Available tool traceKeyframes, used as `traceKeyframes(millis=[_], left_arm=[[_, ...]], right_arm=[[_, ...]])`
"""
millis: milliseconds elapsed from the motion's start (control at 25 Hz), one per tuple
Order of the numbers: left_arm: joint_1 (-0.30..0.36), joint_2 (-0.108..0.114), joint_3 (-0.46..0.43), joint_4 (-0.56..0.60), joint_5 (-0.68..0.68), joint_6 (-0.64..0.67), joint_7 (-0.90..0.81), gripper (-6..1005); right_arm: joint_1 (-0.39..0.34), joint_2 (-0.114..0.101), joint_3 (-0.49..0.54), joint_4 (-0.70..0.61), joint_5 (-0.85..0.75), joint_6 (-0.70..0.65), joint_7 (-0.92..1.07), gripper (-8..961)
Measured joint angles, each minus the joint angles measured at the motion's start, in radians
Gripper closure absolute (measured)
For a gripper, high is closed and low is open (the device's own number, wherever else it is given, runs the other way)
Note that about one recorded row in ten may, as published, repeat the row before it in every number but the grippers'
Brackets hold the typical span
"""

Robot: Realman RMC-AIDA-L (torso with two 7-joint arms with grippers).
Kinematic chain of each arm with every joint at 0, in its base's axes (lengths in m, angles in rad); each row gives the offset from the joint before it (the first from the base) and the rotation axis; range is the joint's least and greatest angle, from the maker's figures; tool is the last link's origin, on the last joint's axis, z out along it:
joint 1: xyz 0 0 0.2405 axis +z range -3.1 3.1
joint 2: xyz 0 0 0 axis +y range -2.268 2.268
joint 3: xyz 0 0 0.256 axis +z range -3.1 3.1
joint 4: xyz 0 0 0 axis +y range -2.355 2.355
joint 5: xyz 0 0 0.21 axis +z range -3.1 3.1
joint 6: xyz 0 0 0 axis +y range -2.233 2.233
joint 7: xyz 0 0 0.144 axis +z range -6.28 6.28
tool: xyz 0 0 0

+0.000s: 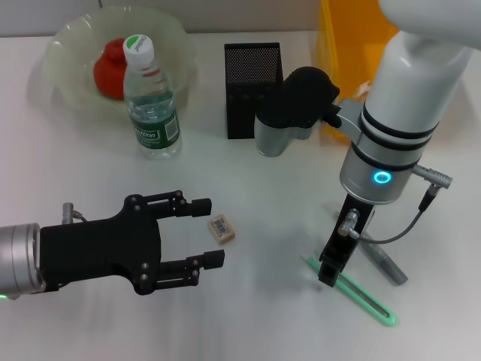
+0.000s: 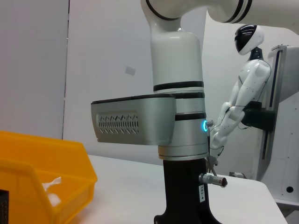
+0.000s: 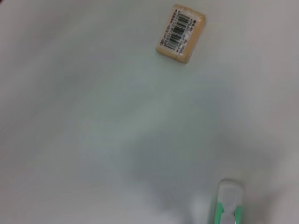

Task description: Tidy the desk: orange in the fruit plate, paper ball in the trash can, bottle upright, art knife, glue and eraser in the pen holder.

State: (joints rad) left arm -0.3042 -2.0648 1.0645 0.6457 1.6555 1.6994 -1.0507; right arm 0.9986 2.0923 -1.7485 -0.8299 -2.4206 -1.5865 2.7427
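R gripper (image 1: 328, 272) is hanging directly over the far-left end of the art knife (image 1: 353, 293), tip at or just above the blade body; contact can't be confirmed, and finger state can't be told from these views. Knife is lying flat on the desk (image 1: 248, 316), long axis running diagonally from under the R gripper toward the near-right, other end pointing near-right. Glue (image 1: 383, 263) is lying just beside it, crossing behind the R arm. L gripper (image 1: 204, 232) is hovering w/ fingers spread, eraser (image 1: 221, 228) sitting just off its fingertips. R arm is nearer the knife; L nearer the eraser.
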Motion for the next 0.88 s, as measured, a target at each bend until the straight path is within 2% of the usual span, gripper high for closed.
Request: traceKeyframes(millis=[880], left_arm=[[-0.003,0.0,0.0,0.0,0.0,-0.01,0.0,329]], right_arm=[[0.001,0.0,-0.022,0.015,0.002,0.013,0.001,572]])
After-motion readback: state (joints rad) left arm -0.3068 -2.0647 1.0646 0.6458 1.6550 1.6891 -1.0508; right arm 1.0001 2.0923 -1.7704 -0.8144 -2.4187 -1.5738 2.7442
